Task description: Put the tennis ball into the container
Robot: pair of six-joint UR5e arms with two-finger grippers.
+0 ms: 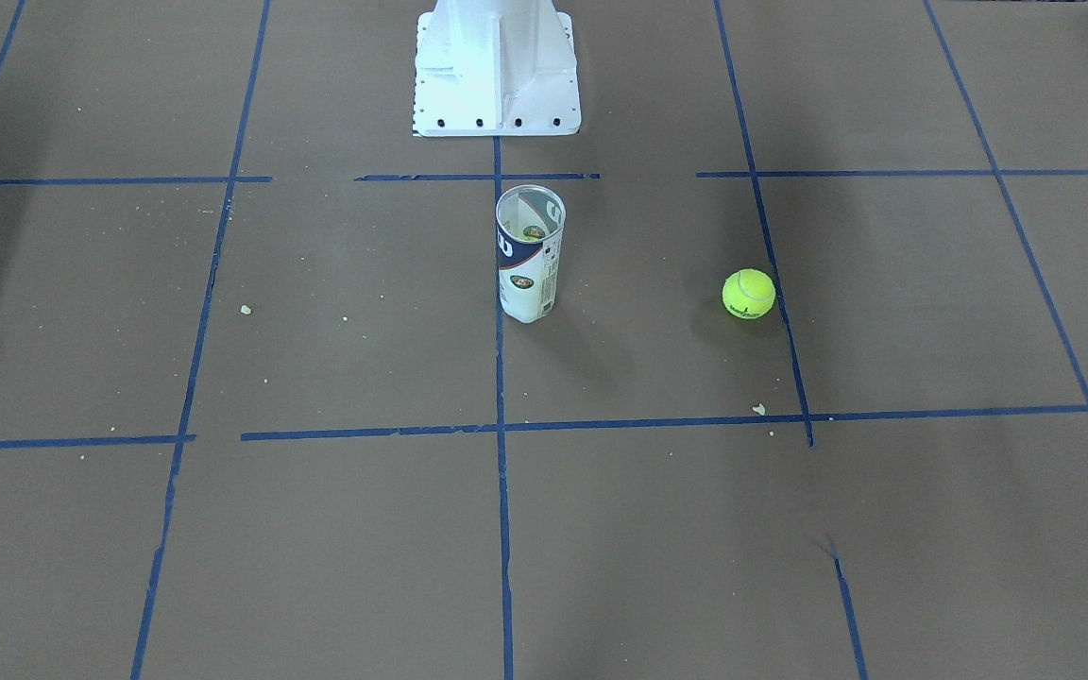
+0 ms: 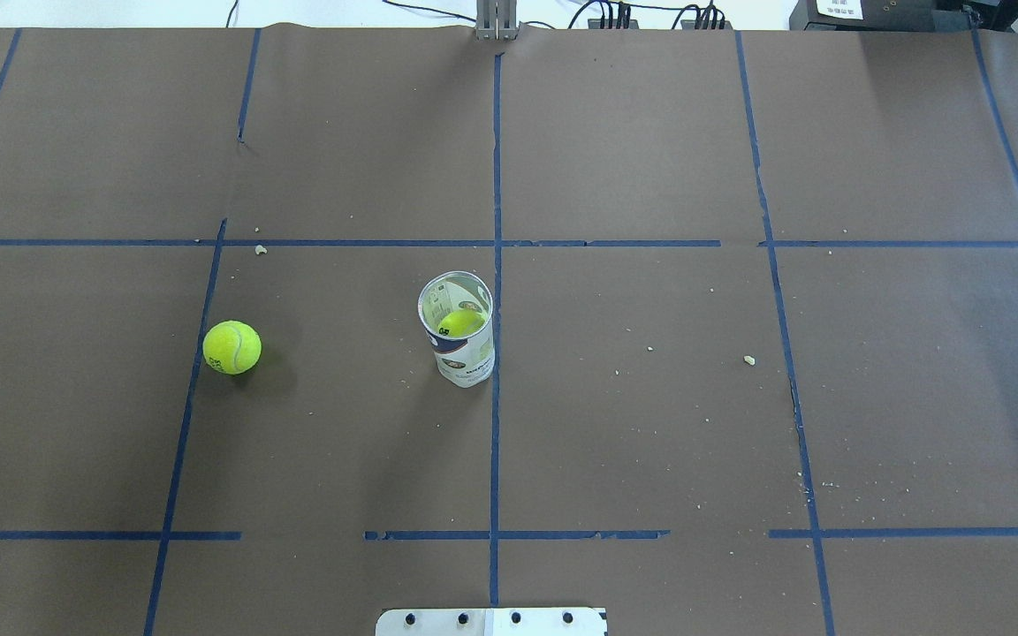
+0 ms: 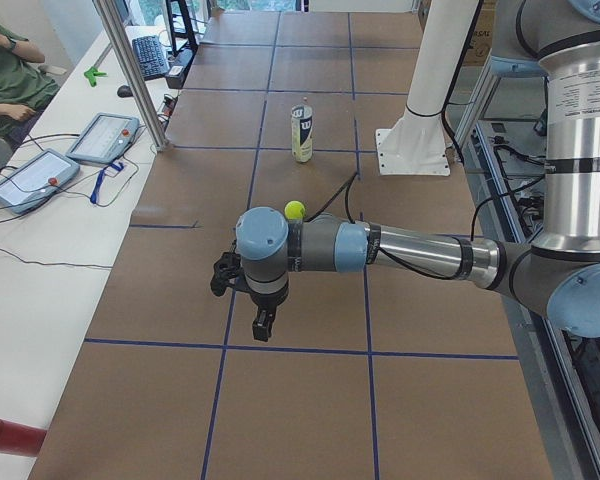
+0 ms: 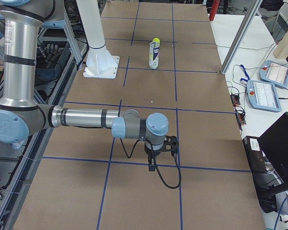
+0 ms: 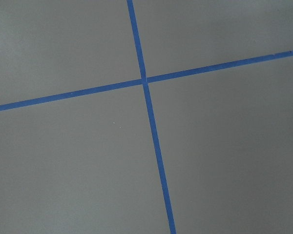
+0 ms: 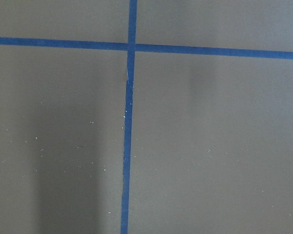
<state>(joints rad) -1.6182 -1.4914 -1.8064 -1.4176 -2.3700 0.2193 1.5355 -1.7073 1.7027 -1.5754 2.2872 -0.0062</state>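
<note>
Grippers sit out at the table's ends, my left gripper [image 3: 263, 326] and right gripper [image 4: 152, 166], each high over a tape crossing. I cannot tell whether either set of fingers is spread or closed. Further in, the tennis ball [image 2: 231, 347] lies free on the brown paper at nine o'clock of the container [image 2: 463, 353], well apart from it. The tube stands upright, mouth open, another ball [image 2: 460, 322] already inside. Left arm's job, I reckon: drop straight over the ball, pinch across its middle, lift above the rim before crossing. Room is generous: a tape line [image 2: 186, 397] runs just beside the ball, and the far table edge [image 2: 341, 32] at twelve o'clock is well off.
</note>
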